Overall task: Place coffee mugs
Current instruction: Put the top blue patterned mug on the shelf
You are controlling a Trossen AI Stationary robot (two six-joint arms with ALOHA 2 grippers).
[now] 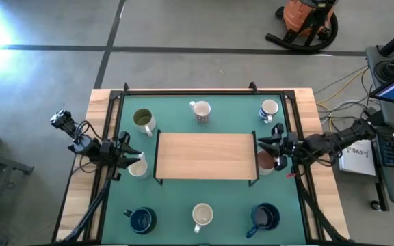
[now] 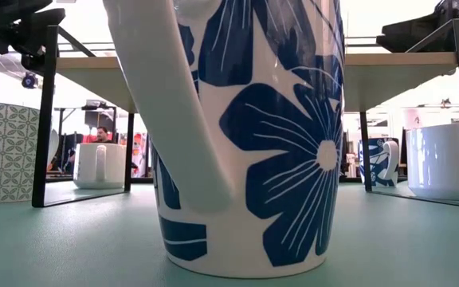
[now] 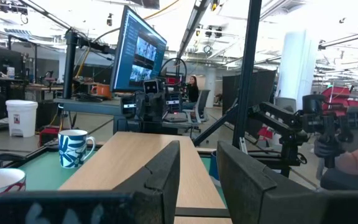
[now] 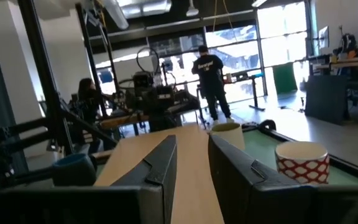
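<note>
Both arms flank the wooden riser (image 1: 206,156) at mid-table. The left gripper (image 1: 127,158) sits over a cream mug (image 1: 139,167), the right gripper (image 1: 272,145) over a pinkish mug (image 1: 265,161); both wrist views show the fingers apart with nothing between them, so neither mug seems held yet. To do this well, each gripper should close on a mug's wall, lift straight up and clear the riser's dark legs. 6 other mugs ring the mat (image 1: 173,205), including a blue-flowered mug (image 1: 202,217) crowding the low view
</note>
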